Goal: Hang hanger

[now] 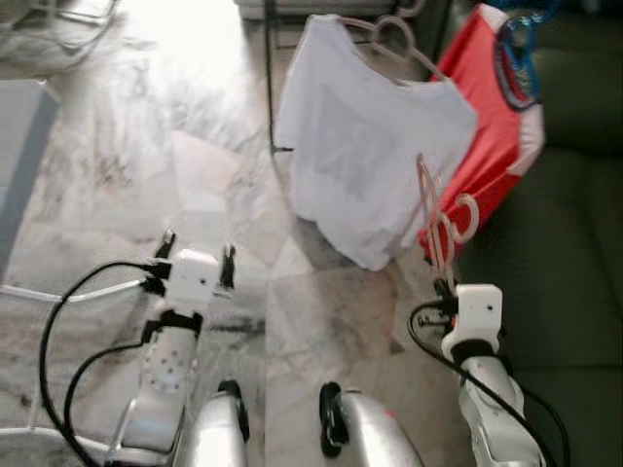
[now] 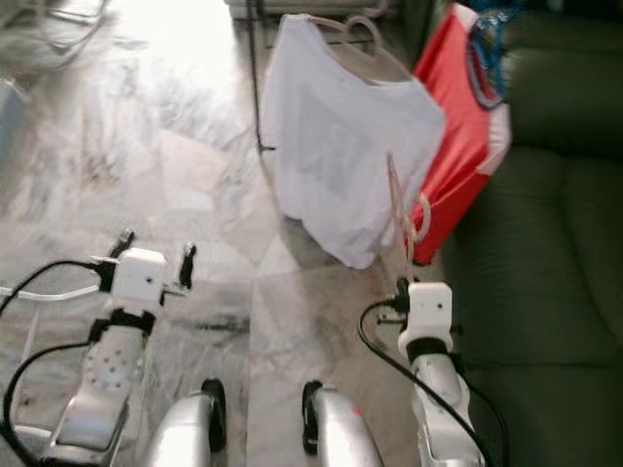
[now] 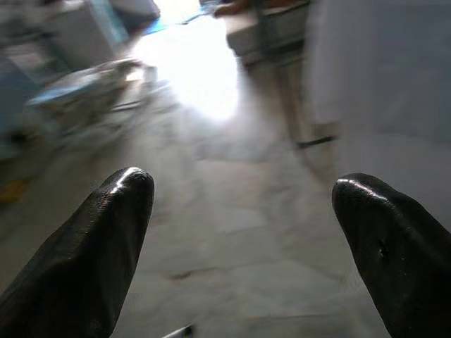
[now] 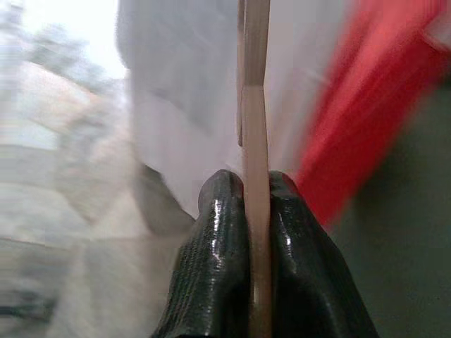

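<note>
Two black fingers (image 4: 225, 260) of the right gripper (image 4: 255, 204) press flat against either side of a thin, pale hanger (image 4: 255, 141), pinching it with no gap; this wrist view gives the grip closely, though the background is smeared. From the head, the same hanger (image 1: 440, 219) reads as a slender beige loop with a curved hook, standing up from the right gripper (image 1: 443, 282) in front of the lower edge of a white shirt (image 1: 370, 156) and beside a red garment (image 1: 482, 136). Only the head views show how those clothes hang: the shirt, soft and creased, drapes from its own pale hanger, and the red piece hangs next to it with a blue ring-shaped thing (image 1: 516, 58) at its top. A dark green sofa (image 1: 574, 224) lies to the right. The left gripper (image 1: 198, 255) is held low over the marble floor (image 1: 127, 165), well apart from the clothes, its fingers (image 3: 91, 246) spread wide with nothing between them. That floor is glossy, grey-veined stone, with a bright glare patch at the far end.
</note>
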Controlling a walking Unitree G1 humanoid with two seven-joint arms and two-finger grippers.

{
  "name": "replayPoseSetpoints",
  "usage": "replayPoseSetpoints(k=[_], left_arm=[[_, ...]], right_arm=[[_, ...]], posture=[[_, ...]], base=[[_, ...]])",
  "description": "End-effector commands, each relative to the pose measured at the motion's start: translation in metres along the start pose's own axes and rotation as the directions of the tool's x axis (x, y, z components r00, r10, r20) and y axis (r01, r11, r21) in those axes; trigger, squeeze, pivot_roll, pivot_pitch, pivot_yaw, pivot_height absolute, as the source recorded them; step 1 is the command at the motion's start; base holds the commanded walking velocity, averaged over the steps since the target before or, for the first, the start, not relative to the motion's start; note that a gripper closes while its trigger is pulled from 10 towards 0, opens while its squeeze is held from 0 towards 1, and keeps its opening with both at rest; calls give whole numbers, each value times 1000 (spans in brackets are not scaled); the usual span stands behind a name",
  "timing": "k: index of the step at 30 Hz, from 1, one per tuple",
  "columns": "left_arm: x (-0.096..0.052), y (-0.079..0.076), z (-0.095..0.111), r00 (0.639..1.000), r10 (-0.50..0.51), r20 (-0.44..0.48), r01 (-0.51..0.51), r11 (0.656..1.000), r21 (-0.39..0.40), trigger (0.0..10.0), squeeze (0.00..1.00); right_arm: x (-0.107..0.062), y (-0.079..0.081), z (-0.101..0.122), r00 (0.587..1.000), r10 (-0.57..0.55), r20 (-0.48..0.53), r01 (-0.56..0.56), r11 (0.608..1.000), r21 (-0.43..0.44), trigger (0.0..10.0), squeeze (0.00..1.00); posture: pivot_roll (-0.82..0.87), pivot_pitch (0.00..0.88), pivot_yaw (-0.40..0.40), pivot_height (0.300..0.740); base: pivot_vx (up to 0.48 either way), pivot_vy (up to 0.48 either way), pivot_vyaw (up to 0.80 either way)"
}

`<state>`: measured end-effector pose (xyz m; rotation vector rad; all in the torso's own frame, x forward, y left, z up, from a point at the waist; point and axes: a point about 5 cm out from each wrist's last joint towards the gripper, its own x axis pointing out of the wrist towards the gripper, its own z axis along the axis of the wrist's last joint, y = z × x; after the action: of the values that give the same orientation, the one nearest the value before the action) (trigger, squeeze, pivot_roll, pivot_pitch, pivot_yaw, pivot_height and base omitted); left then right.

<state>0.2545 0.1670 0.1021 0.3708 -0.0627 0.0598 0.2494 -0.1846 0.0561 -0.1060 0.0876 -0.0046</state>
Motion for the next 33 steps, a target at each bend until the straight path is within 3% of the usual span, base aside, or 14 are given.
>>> replayPoseSetpoints(k=[1, 5, 8, 12, 16, 20, 27, 33], left_arm=[[-4, 2, -2, 1000, 7, -14, -7, 1000, 15, 10000, 0], [-6, 10, -3, 1000, 14, -12, -14, 999, 44, 10000, 0], [-8, 15, -8, 998, 4, -57, -4, 1000, 9, 10000, 0], [-10, 18, -12, 997, 36, -62, -35, 999, 30, 10000, 0], [-13, 15, -13, 997, 49, -55, -48, 999, 5, 10000, 0], [-16, 14, -17, 994, 54, -93, -61, 996, -71, 10000, 0], [-17, 15, -19, 991, 69, -112, -80, 992, -95, 10000, 0], [-10, 11, -12, 997, 26, -72, -34, 993, -115, 10000, 0]], right_arm=[[0, 3, 1, 1000, 15, -2, -15, 1000, 11, 10000, 0], [1, 11, 1, 999, 46, -1, -46, 999, 11, 10000, 0], [0, 11, 0, 999, 52, -5, -52, 999, 10, 10000, 0], [0, 9, -1, 999, 37, -5, -37, 999, 21, 10000, 0], [1, 5, 1, 1000, 18, 3, -18, 999, 39, 10000, 0], [8, 7, 6, 999, 31, 12, -31, 999, 28, 10000, 0], [18, 17, 13, 996, 84, 27, -84, 996, 15, 10000, 0], [35, 24, 25, 995, 87, 44, -88, 996, 23, 10000, 0]], posture=[[-7, 307, -51, 740], [8, 311, -52, 740], [10, 309, -51, 740], [11, 304, -50, 740], [15, 292, -76, 740], [24, 288, -98, 740], [30, 289, -112, 740], [30, 289, -113, 740]], base=[[0, 0, 781], [0, 0, 781], [0, 0, 785], [0, 0, 781], [0, 0, 0], [0, 0, 0], [177, 343, 0], [353, 314, 0]])
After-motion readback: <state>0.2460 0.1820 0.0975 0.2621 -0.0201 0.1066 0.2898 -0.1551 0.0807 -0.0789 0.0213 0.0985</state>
